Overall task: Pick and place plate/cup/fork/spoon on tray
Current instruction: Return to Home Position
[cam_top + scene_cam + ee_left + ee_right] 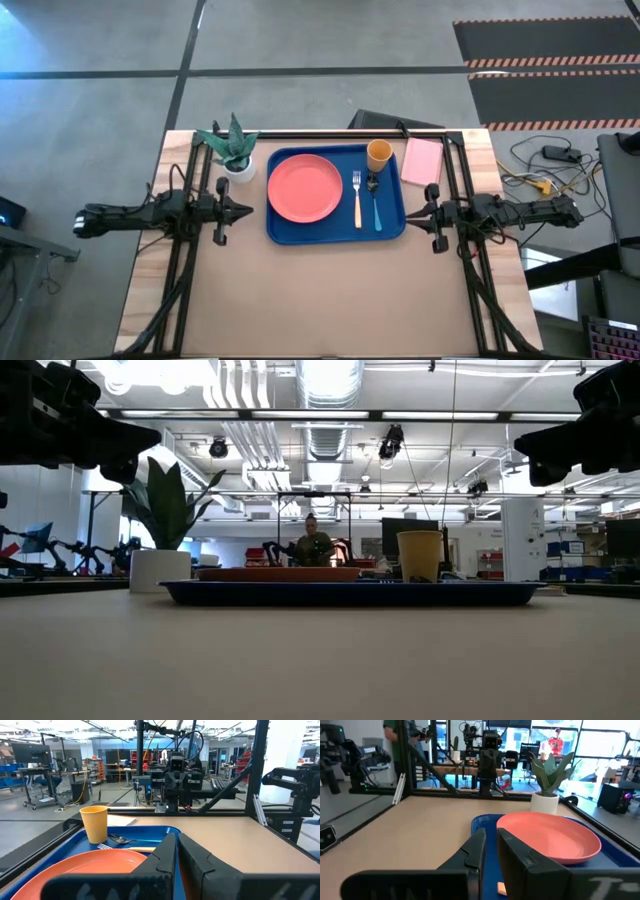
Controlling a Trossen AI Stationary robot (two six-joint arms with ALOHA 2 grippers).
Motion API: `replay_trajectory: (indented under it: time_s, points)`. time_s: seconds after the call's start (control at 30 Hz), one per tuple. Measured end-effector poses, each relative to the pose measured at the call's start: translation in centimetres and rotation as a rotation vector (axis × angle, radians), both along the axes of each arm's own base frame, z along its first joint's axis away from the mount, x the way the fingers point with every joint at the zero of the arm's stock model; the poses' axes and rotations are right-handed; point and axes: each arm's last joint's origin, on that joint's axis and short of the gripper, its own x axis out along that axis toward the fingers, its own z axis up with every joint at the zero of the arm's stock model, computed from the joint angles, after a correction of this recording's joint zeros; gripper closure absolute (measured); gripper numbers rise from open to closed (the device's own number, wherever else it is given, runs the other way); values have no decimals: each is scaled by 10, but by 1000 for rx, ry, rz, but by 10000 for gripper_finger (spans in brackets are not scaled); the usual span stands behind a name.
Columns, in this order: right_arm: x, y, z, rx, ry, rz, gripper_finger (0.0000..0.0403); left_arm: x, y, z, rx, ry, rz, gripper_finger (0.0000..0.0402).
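— Blue plastic, that tray: why does everything sit on it already?

— Judging by the layout, the placing looks finished. Going left to right: the left gripper hangs just off the tray's left edge, fingers pressed together, holding nothing. Behind it stands a white pot with a green plant on the table, off the tray.

— And on the tray itself?

— The plate lies flat on the left half. Right of it the fork and the spoon lie side by side, handles toward the near rim, apart from each other. The cup stands upright at the far right corner, just beyond the spoon's bowl.

— The right arm?

— The right gripper mirrors the left, just beside the tray's right edge, its fingers closed on nothing. A pink pad lies behind it, beside the tray. Both arms look parked, I'd say.

— The surface?

— A tan wooden table, bare in front. Beyond is a workshop: ducts overhead, benches, monitors, and a person seated far behind.
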Motion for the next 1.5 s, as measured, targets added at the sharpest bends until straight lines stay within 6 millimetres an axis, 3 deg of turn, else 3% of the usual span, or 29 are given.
replay_trajectory:
  time_s: [1.5]
  points:
    - [0,0,0,0,1,0,365,1,0,-2,-1,23,1,402]
